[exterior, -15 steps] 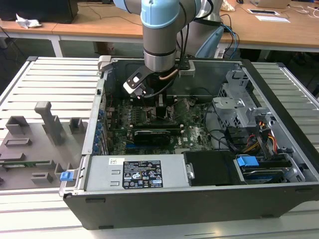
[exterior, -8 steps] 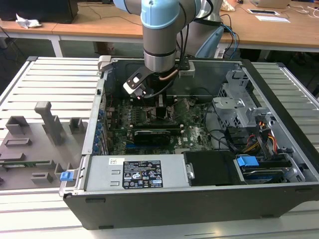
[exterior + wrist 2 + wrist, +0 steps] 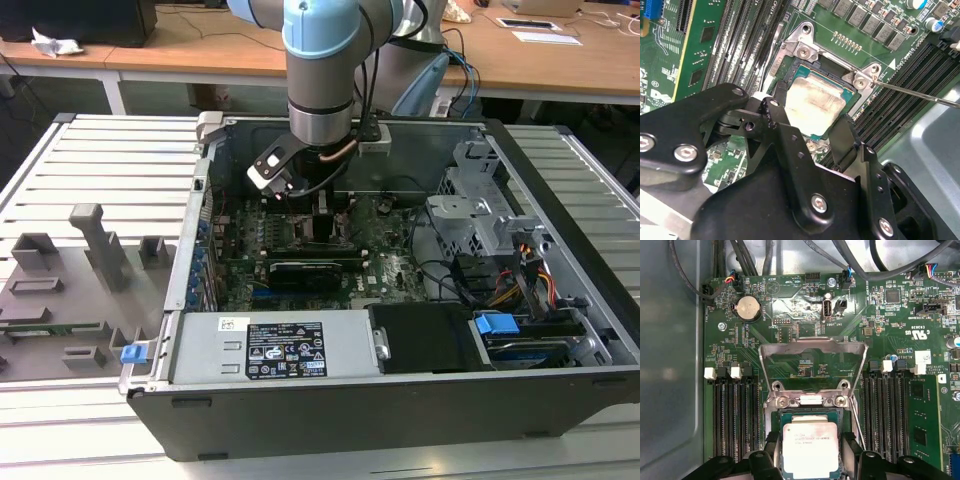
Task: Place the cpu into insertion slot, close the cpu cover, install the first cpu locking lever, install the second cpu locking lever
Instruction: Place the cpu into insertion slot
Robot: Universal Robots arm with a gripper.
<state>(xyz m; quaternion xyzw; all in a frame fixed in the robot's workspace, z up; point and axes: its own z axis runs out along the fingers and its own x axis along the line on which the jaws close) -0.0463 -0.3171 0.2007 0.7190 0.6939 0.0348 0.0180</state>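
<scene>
Gently take the light, fragile cpu by its edges; whether your gripper clamps it is unclear.

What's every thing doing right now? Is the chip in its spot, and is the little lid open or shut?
cpu: lying flat in its slot, metal face up.
insertion slot: filled by the cpu, not covered.
cpu cover: open, tipped up.
locking lever: not latched, sticking out to the side.
hand: down low, right over the cpu.
computer case: open, insides showing.
</scene>
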